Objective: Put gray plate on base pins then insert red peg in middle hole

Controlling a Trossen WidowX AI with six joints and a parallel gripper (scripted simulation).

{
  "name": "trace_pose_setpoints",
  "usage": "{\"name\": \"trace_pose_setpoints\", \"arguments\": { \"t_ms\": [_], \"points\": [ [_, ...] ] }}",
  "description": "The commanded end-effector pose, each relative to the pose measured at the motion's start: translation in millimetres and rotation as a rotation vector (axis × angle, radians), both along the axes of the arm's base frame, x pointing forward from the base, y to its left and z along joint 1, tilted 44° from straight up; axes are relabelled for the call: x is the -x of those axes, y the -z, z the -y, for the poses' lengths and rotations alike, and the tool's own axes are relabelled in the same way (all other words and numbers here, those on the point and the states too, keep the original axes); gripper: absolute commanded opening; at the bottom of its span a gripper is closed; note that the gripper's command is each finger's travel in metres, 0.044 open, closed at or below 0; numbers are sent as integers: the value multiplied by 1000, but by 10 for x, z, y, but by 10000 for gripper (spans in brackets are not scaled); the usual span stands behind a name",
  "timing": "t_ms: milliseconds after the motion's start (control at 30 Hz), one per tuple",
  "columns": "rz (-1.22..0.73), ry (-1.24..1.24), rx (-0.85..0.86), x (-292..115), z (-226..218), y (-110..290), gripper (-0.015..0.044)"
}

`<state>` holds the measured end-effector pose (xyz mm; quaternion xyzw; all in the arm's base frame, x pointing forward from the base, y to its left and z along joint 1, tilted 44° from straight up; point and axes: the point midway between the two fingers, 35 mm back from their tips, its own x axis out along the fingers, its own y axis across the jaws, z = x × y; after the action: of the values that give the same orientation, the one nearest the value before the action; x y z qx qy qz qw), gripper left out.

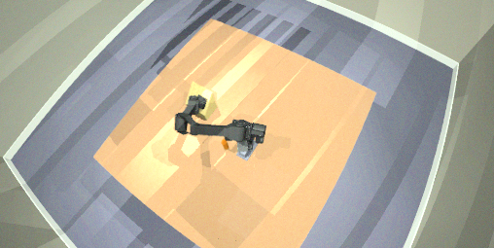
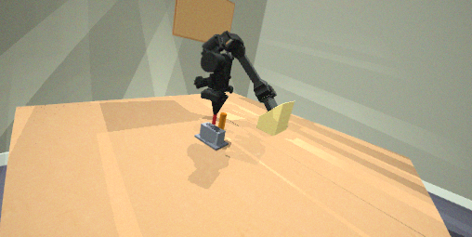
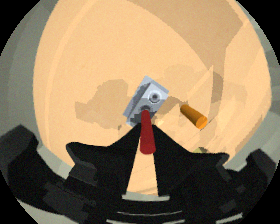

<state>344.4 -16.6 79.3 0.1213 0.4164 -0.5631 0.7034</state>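
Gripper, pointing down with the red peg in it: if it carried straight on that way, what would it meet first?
Probably the gray plate. The gripper is shut on the red peg, whose tip points at the plate's middle hole in the wrist view. Whether the tip has already entered is unclear; the orange peg lies off to the side.

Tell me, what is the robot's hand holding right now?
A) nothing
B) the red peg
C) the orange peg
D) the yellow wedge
B: the hand is shut on the red peg, which points down at the gray plate, while the orange peg stands apart beside it.
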Motion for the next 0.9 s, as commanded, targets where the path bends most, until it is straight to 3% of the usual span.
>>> {"name": "trace_pose_setpoints", "arguments": {
  "t_ms": [0,867],
  "points": [
    [-3,-6,5,-3,5,-13,0],
    [0,0,0,-20,0,-1,0]
  ]
}}
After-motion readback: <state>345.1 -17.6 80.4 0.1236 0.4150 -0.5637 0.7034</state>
